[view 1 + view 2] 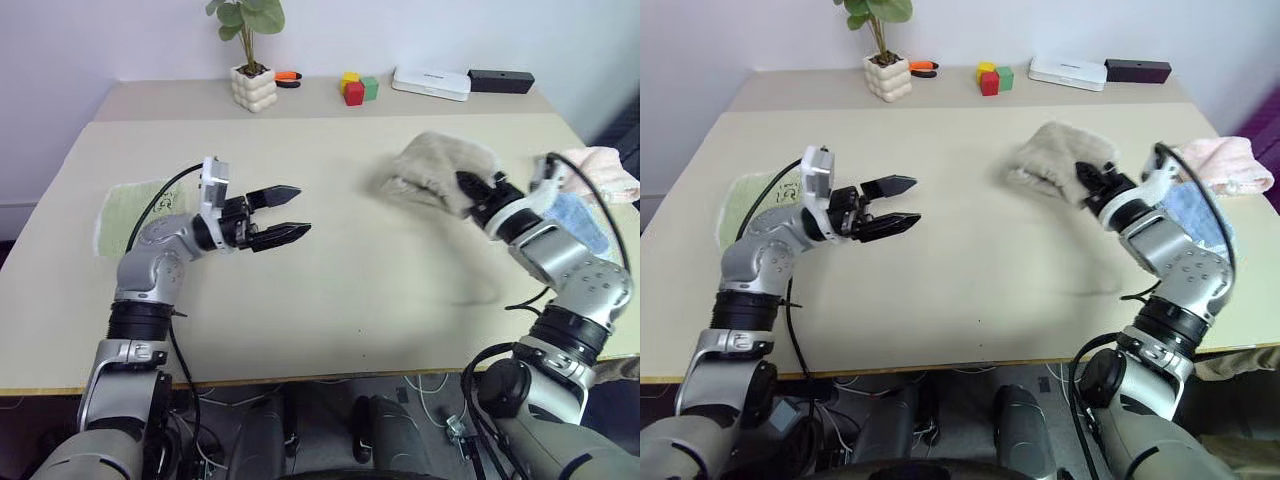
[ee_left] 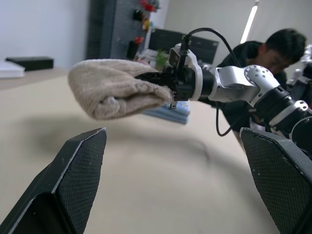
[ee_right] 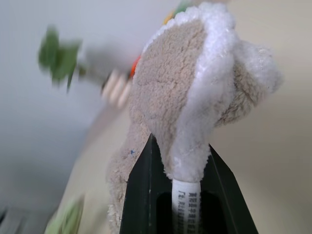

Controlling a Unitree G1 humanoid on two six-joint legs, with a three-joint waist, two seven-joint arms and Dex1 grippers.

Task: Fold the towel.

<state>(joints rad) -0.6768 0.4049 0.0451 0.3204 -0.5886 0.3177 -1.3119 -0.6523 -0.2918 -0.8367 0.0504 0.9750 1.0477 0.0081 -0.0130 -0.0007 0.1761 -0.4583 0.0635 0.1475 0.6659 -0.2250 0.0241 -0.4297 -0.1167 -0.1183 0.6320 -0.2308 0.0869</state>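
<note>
- Step, as I judge it: get the bunched towel over to the towels on the right and lay it on them with the right arm alone; the free arm should take no edge.
- Towel hangs in a clump above the table, on the robot's right side, off the surface.
- right gripper: jaws clamped on the towel's hem.
- left gripper: jaws wide apart, holding nothing, well apart from the towel, pointing toward it.
</note>
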